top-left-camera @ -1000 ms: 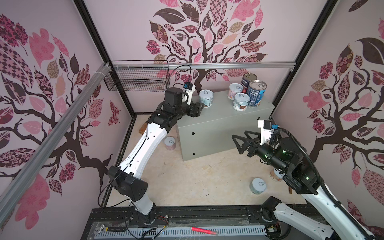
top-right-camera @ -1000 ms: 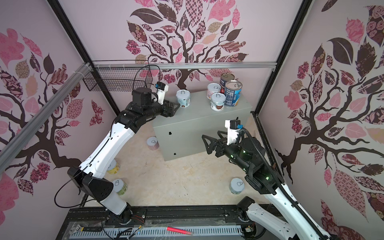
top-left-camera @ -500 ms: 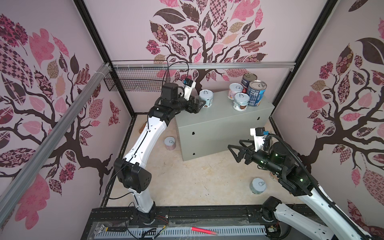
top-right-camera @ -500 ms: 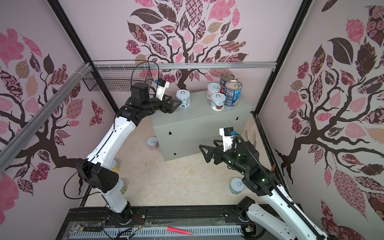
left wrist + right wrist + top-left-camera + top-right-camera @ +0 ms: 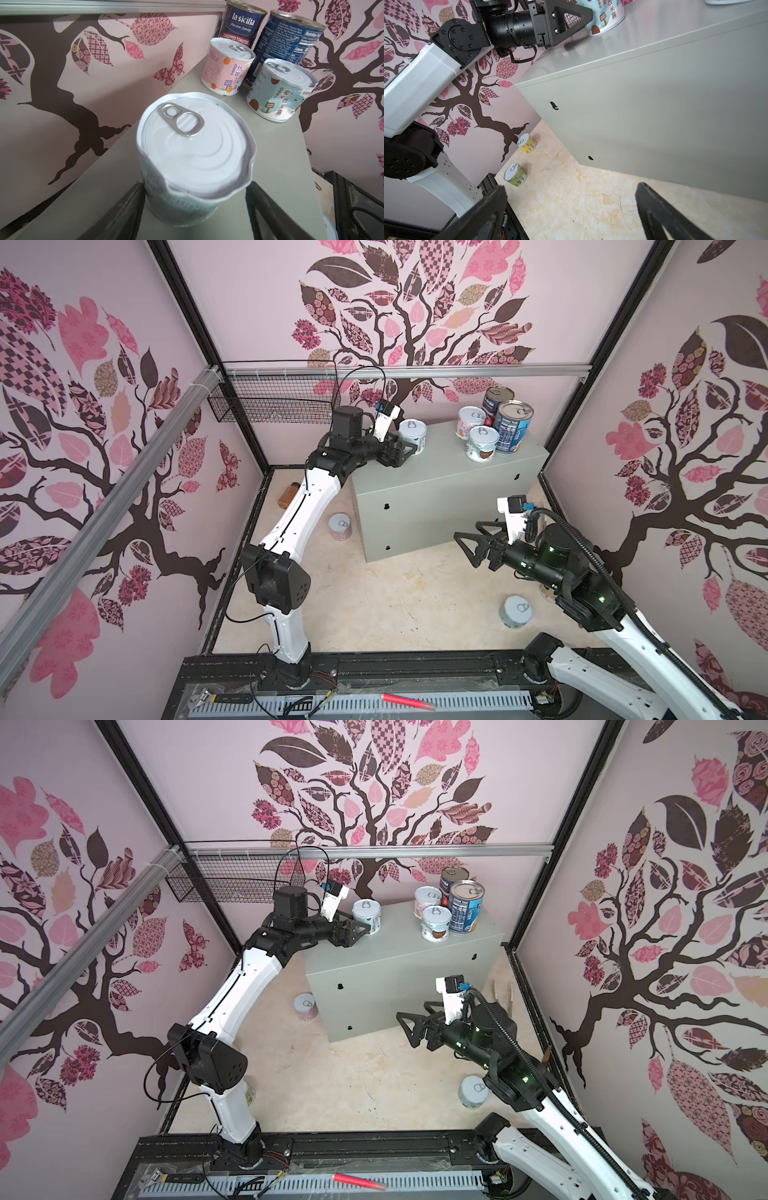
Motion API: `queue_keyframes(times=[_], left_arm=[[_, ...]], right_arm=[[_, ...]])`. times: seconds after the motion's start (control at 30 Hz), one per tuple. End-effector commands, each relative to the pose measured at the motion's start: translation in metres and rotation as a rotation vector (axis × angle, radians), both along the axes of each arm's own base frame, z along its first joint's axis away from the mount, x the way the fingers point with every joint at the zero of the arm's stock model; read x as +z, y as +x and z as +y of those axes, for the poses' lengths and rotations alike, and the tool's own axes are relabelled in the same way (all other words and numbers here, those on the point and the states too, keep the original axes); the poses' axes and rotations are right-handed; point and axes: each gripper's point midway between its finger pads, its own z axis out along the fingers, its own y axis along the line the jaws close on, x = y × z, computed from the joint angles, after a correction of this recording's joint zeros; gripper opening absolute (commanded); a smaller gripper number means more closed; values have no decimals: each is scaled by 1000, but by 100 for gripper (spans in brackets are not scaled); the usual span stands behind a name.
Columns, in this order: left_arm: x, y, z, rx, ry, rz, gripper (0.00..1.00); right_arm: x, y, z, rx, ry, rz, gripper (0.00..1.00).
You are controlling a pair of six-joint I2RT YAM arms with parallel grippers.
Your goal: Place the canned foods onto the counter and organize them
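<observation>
The counter [image 5: 449,472] [image 5: 399,957] [image 5: 654,104] is a grey metal box at the back. At its left end stands a short can with a white lid and a pale blue label [image 5: 412,435] [image 5: 366,915] [image 5: 195,145]. My left gripper [image 5: 405,450] [image 5: 357,930] [image 5: 195,185] is open around it: one finger touches its side, the other stands off. At the counter's right end are a pink can [image 5: 471,423], a pale blue can [image 5: 482,443], and two tall cans [image 5: 513,427]. My right gripper [image 5: 465,549] [image 5: 409,1029] [image 5: 571,186] hangs open and empty above the floor in front of the counter.
Loose cans stand on the floor: one by the counter's left side [image 5: 341,526], one near my right arm's base [image 5: 517,611], and a yellow [image 5: 526,143] and a green one [image 5: 515,174] by the left wall. An amber bottle [image 5: 287,495] lies far left. A wire basket [image 5: 274,404] hangs on the back wall.
My right gripper has sunk lower and come a little nearer the front, still open. My left arm has shifted its elbow, and its gripper has stayed at the can on the counter.
</observation>
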Motion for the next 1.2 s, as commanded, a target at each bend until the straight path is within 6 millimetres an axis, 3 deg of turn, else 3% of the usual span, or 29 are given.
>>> queue_keyframes(times=[0.0,0.63,1.17], left_arm=[[25,-3,-10,-55,-39,-71,77],[10,8,-59,-79,-37,-70,64],[1,44,-63,76,-122,-43,66]], right_arm=[[3,-2,0,8,2,-2,100],[4,-6,-6,-2,-19,-20,100],[3,-7,-8,-5,-34,-25,100]])
